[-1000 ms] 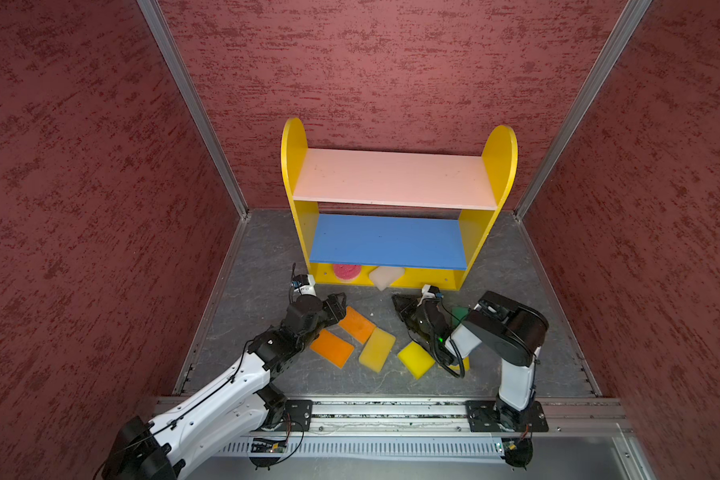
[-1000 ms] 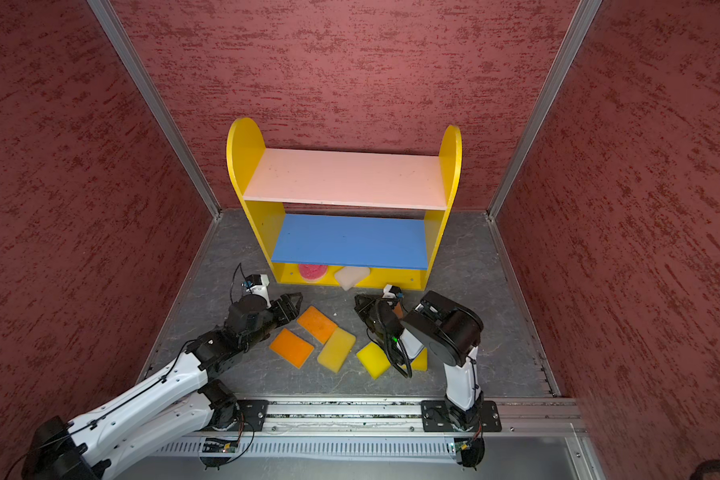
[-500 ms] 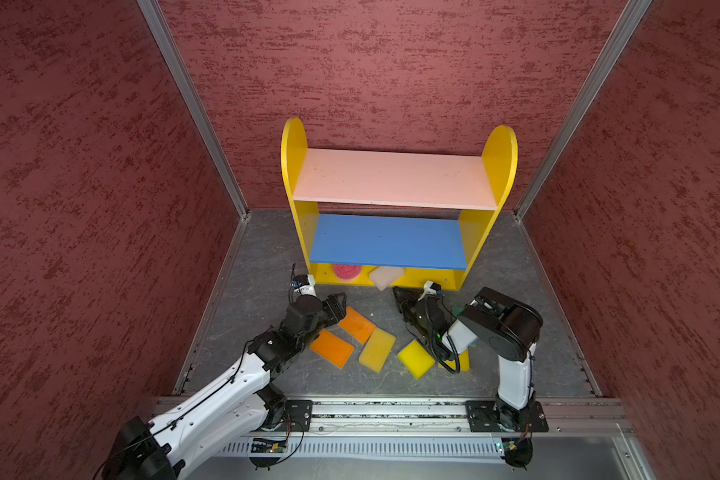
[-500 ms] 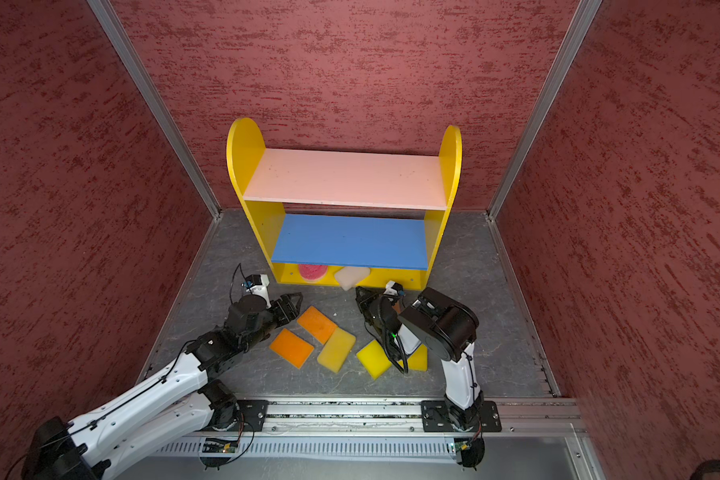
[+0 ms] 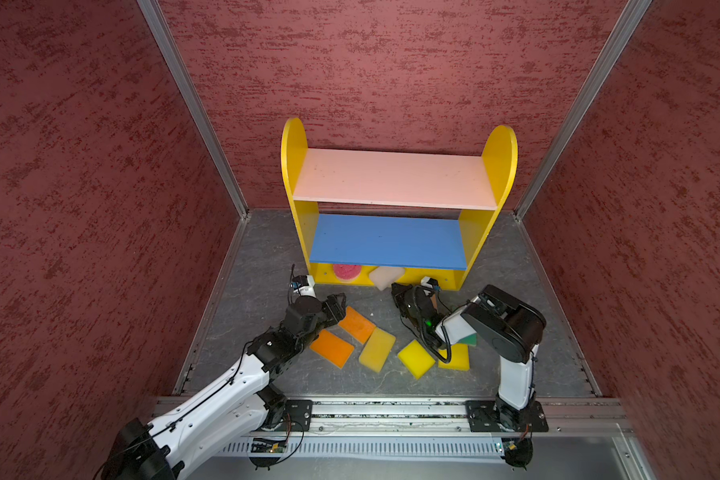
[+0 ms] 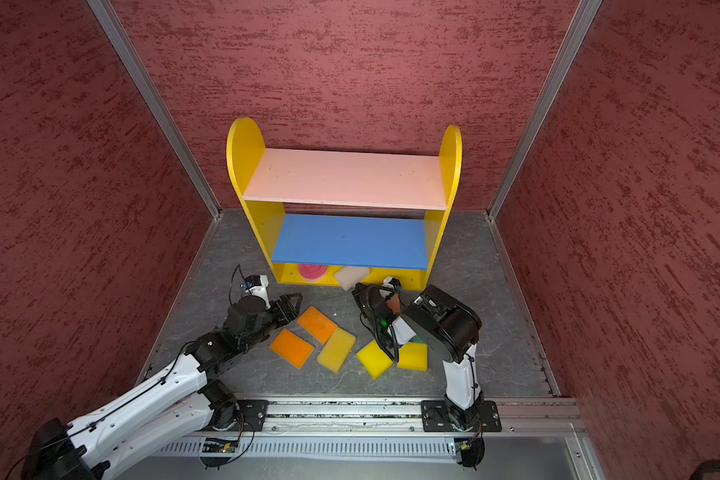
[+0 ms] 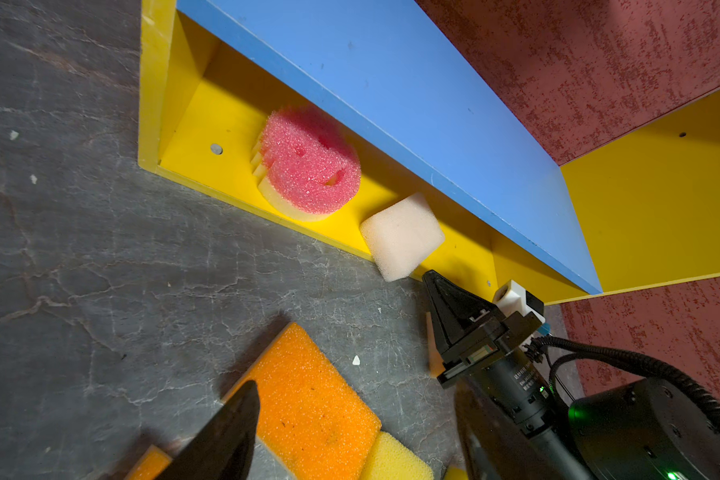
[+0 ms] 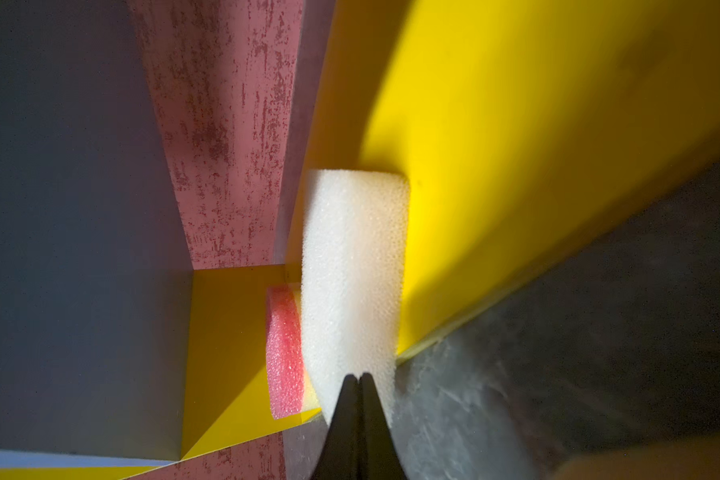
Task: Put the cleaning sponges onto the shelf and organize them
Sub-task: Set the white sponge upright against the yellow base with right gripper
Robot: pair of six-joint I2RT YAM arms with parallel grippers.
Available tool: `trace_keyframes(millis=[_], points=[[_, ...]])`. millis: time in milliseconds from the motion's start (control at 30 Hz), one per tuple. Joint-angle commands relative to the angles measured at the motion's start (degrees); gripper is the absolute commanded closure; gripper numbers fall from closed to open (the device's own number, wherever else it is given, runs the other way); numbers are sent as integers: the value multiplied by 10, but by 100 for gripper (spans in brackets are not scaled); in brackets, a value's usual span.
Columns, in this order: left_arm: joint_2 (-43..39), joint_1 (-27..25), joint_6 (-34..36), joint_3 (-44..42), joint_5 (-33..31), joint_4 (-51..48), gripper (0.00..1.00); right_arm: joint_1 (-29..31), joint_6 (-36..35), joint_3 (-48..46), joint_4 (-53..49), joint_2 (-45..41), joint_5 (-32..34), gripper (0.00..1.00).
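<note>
Right tool (image 8: 359, 376) has nudged toward the shelf (image 5: 294, 166); green sponge (image 5: 470, 340) mostly hidden behind its arm. Closed tips at white sponge (image 8: 354, 270); left tool (image 5: 341, 305) open.

Bright, even light fell from above on the shelf (image 5: 503, 166), its blue board (image 5: 387, 241) shading the bottom tier beneath, both top views were sharp, and in the right wrist view the floor (image 8: 599, 332) in front of the shelf was smeared and dim.

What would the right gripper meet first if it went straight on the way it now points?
The off-white sponge: the shut right gripper points at its near end, overhanging the base of the shelf; whether they already touch is unclear.
</note>
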Motion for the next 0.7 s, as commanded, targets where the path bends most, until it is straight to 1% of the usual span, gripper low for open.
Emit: trace_keyframes(millis=[0,300,400,533,667], points=[[0,1,6,-3,-1,2,26,1,38,-19,-46,-28,22,100],[-1,1,5,-4,-2,-3,26,7,22,-78,-104,-105,12,100],[5,1,5,-1,1,0,25,12,-10,-61,-129,-124,17,100],[15,1,4,3,7,5,25,13,-53,-12,-151,-123,16,100],[19,1,3,6,8,6,25,12,-36,4,-133,-95,23,100]])
